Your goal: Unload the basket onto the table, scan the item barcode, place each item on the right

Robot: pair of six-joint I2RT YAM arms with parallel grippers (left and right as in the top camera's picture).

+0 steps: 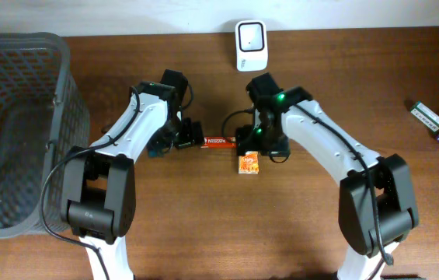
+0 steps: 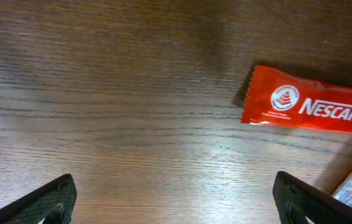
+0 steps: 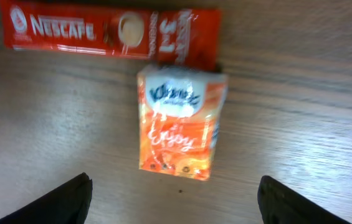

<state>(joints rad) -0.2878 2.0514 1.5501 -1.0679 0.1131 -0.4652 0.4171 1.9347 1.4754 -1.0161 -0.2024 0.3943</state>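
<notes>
While the red Nescafe sachet (image 1: 217, 141) lies flat on the counter (image 1: 203, 225) between both arms, an orange tissue pack (image 3: 179, 124) sits just beside it. The left claw (image 2: 176, 202) and right claw (image 3: 176, 199) gape wide, holding nothing.

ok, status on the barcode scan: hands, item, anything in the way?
Left hand open, empty. Right hand open, empty. Nescafe sachet lying flat, not held; orange tissue pack right beside it. Scanner unobstructed.
</notes>
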